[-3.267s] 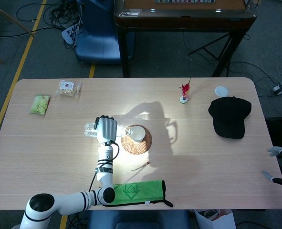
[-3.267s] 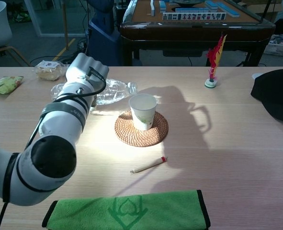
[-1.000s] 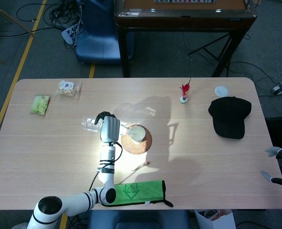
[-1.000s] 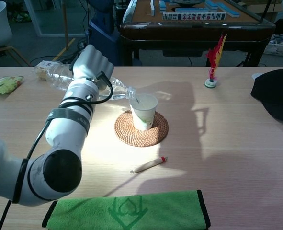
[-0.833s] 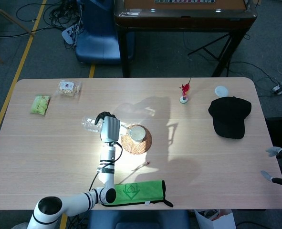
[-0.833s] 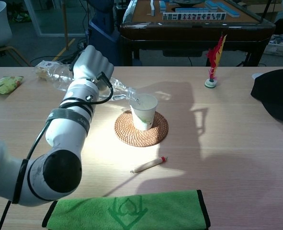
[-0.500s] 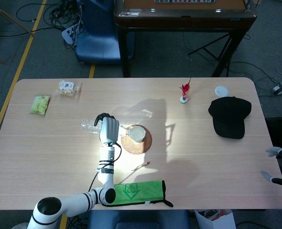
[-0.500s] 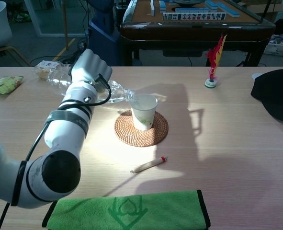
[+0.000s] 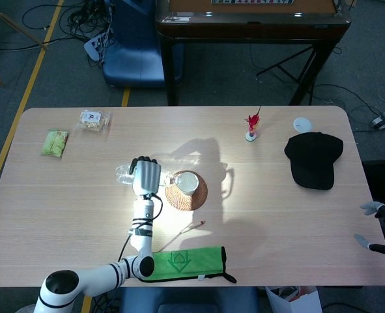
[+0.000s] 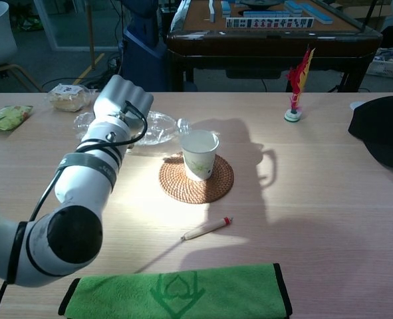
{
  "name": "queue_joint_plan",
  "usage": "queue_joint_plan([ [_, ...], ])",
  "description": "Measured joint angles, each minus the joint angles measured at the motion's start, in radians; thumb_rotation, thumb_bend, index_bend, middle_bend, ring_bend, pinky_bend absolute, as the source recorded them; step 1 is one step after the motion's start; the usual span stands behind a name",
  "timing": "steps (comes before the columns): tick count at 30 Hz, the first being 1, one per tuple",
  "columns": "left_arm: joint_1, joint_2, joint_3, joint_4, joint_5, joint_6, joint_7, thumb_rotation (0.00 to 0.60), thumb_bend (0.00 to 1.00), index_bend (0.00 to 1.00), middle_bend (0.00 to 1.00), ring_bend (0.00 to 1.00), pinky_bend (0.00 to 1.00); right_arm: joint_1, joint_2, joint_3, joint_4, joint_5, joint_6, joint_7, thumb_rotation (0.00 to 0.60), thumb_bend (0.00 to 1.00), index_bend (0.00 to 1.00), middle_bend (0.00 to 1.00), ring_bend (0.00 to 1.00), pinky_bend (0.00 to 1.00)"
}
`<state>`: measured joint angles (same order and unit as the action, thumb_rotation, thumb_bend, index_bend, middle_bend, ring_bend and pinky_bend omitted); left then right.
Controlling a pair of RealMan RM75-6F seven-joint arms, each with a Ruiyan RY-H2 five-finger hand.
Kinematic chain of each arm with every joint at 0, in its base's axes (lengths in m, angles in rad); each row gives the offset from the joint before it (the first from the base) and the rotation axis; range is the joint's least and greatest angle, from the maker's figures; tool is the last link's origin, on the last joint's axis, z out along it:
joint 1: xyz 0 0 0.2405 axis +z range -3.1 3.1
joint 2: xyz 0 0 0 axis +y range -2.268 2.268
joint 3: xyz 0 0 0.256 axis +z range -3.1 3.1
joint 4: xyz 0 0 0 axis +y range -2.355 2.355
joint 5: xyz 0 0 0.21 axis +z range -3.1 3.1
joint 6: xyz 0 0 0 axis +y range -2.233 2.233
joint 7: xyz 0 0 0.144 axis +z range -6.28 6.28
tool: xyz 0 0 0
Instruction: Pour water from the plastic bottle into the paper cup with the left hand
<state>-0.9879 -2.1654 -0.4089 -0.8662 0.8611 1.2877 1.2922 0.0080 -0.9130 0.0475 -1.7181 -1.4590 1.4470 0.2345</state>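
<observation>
My left hand (image 9: 144,175) (image 10: 120,101) grips a clear plastic bottle (image 10: 153,127) (image 9: 122,173) around its middle. The bottle is held roughly level just above the table, its mouth pointing right and ending just left of the cup's rim. The white paper cup (image 10: 199,154) (image 9: 187,182) stands upright on a round woven coaster (image 10: 196,183) (image 9: 186,194). My right hand (image 9: 378,228) shows only in the head view, at the table's right front corner, fingers apart and holding nothing.
A pencil (image 10: 206,228) lies in front of the coaster, and a green cloth (image 10: 176,292) at the near edge. A black cap (image 10: 382,129) and a red shuttlecock (image 10: 296,90) are to the right. Snack packets (image 10: 66,97) (image 10: 6,117) sit at the far left.
The bottle's mouth was tipped over the cup's rim with its base raised; now my left hand has levelled it and drawn it slightly left. The right hand has not moved.
</observation>
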Motion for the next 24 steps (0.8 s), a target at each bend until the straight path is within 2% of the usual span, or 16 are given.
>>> queue_joint_plan([
  [6, 0.018, 0.011, -0.048, -0.062, -0.005, -0.022, -0.149, 0.6, 0.07, 0.73, 0.76, 0.61, 0.63, -0.001, 0.0, -0.001, -0.002, -0.003, 0.002, -0.003, 0.6, 0.0, 0.37, 0.42, 0.4, 0.45],
  [11, 0.042, 0.036, -0.085, -0.145, -0.031, -0.022, -0.206, 0.6, 0.07, 0.72, 0.76, 0.61, 0.63, -0.001, 0.001, -0.003, -0.002, -0.005, 0.003, -0.004, 0.6, 0.0, 0.37, 0.42, 0.4, 0.45],
  [20, 0.11, 0.138, -0.185, -0.374, -0.166, -0.007, -0.276, 0.6, 0.07, 0.71, 0.75, 0.6, 0.63, -0.004, 0.0, -0.003, -0.005, -0.005, 0.01, -0.011, 0.6, 0.0, 0.37, 0.42, 0.4, 0.45],
  [24, 0.155, 0.197, -0.22, -0.459, -0.224, -0.006, -0.347, 0.6, 0.07, 0.71, 0.75, 0.6, 0.63, 0.001, -0.005, -0.006, -0.006, -0.007, -0.001, -0.025, 0.6, 0.0, 0.37, 0.42, 0.4, 0.45],
])
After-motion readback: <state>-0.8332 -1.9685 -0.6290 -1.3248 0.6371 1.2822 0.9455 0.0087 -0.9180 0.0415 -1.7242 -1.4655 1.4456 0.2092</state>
